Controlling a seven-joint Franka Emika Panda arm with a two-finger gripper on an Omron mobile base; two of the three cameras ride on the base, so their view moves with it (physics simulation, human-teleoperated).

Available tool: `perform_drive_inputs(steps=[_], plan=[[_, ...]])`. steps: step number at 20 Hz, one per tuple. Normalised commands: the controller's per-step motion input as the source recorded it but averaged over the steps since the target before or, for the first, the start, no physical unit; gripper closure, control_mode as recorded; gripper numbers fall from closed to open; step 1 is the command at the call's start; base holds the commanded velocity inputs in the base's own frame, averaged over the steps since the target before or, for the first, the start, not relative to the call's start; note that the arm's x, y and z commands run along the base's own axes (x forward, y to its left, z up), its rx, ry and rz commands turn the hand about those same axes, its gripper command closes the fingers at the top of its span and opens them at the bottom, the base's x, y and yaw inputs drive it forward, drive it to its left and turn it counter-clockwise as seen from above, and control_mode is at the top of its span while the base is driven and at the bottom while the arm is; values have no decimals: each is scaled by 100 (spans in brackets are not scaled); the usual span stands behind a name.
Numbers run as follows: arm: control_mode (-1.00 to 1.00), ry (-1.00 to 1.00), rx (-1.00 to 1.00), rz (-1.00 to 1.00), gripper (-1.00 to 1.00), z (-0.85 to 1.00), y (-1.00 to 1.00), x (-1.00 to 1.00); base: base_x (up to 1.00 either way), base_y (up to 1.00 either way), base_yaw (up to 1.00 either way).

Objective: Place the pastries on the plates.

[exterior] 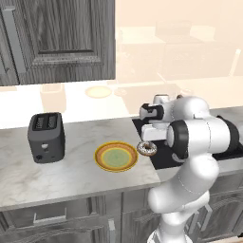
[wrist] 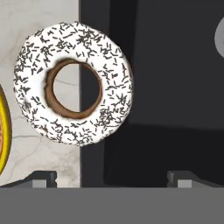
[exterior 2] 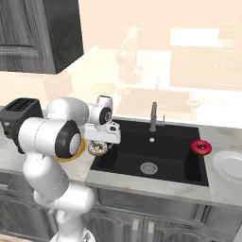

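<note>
Hovering open tool (wrist: 112, 177) above white-iced doughnut (wrist: 73, 83)

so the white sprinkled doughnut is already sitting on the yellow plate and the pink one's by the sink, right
Not quite. The white sprinkled doughnut lies beside the yellow plate, straddling the sink's edge, as the hand view shows. The pink doughnut is indeed by the sink.

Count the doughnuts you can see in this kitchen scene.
2. The white-iced doughnut sits on the sink's left edge beside the yellow-rimmed plate; the pink doughnut sits right of the sink.
</note>
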Motion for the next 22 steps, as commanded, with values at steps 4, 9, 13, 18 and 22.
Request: perform_drive_inputs(steps=[4,9,13,18,22], plan=[[-100,0,0,0,-100,-13,0,20,0,0,0],[-100,0,0,0,-100,-12,-4,20,0,0,0],[-100,0,0,1,-100,-24,-5,11,0,0,0],[-100,0,0,1,-100,-28,0,7,0,0,0],[-100,0,0,0,-100,-15,0,15,0,0,0]])
